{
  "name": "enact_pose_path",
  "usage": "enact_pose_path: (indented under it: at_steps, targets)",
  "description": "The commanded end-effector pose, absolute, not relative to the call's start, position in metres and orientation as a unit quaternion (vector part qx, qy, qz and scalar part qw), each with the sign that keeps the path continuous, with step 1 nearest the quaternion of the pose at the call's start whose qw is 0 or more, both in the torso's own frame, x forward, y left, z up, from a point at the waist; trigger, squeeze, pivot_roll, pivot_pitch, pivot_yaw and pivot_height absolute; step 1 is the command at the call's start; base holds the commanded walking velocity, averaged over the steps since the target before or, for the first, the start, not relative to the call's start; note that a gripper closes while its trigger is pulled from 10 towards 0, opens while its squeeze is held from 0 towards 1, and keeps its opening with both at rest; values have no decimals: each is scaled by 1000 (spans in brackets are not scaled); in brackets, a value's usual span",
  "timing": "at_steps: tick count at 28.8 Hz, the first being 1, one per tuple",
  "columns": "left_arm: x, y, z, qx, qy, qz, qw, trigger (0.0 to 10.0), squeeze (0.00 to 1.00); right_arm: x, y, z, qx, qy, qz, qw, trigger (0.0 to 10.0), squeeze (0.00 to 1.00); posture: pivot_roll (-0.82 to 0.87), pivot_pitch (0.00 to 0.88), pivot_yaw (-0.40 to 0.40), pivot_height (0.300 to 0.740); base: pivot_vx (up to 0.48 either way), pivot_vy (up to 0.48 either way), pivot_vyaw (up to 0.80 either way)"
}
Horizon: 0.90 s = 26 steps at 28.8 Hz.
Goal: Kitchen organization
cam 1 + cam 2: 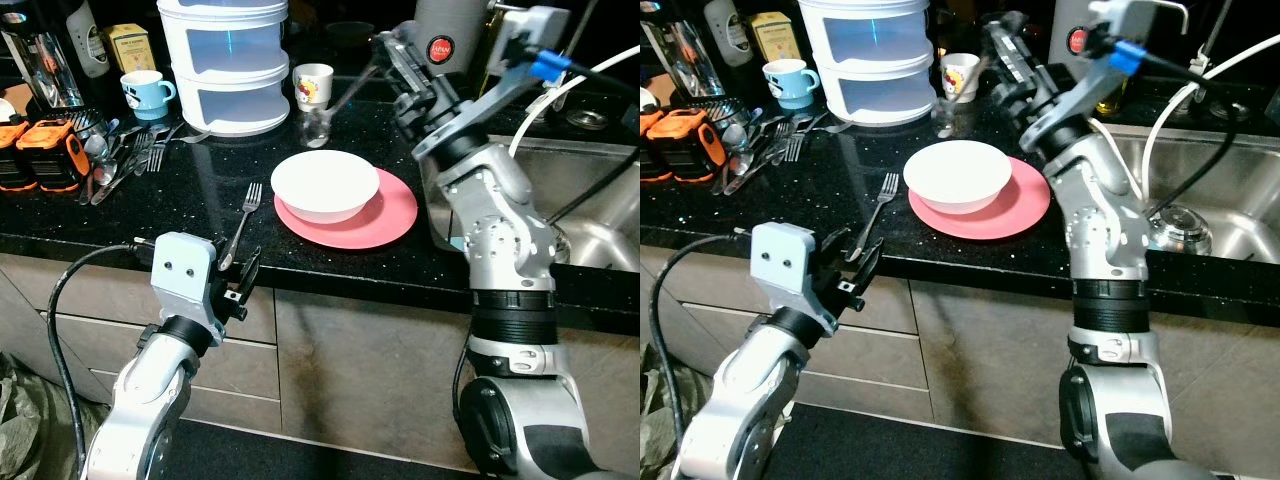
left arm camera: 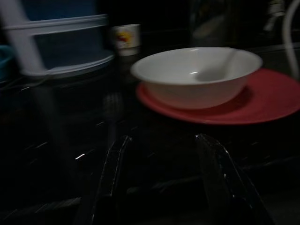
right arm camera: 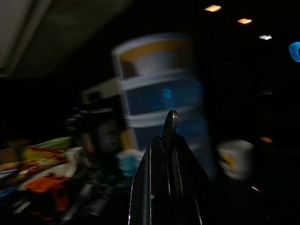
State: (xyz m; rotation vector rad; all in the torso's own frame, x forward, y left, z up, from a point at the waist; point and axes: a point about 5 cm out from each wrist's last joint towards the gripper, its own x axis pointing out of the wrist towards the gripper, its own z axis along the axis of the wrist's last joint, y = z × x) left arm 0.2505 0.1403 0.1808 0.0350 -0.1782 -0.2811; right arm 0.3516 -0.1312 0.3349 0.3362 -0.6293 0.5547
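Fork [image 1: 243, 222] lies on the desk [image 1: 120, 225] just ahead of my left end effector [image 1: 243, 283], handle toward it, tines away; fingers apart, empty. Right end effector [image 3: 169, 136], raised farther off, is clamped on a spoon-like handle [image 3: 169, 123].

Landmark: plate [image 1: 385, 222] on the counter [image 1: 180, 190], near its front edge. Bowl [image 1: 324, 185] sits on the plate, toward its left side. Fork [image 1: 242, 220] lies on the counter just left of the plate. Sink [image 1: 590, 190] to the plate's right. Behind the plate: a cup [image 1: 313, 85]. Stacked container [image 1: 226, 60] behind-left. Mug [image 1: 147, 93] and loose cutlery [image 1: 125, 160] farther left.
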Motion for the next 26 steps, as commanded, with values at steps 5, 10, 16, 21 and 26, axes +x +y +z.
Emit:
enact_pose_path:
  at_steps: [5,10,16,21,26]
  targets:
    - [249,123,178,-8,-80,-202,976,10000,0,357,-146,333,164,-297,218,915,10000,0,96,0,7,740,0,0,-800]
    - [243,114,176,-19,-70,-239,968,10000,0,359,-144,330,117,-294,199,928,10000,0,98,0,6,740,0,0,-800]
    - [243,113,176,-19,-69,-239,968,10000,0,362,-120,314,-35,-280,204,938,10000,0,98,0,2,740,0,0,-267]
    - [243,112,176,-21,-69,-241,968,10000,0,369,-111,299,-99,-258,198,940,10000,0,106,0,-3,740,0,0,0]
    - [239,112,176,-23,-66,-246,967,10000,0,377,-108,283,-215,-234,182,931,10000,0,118,0,-11,740,0,0,0]
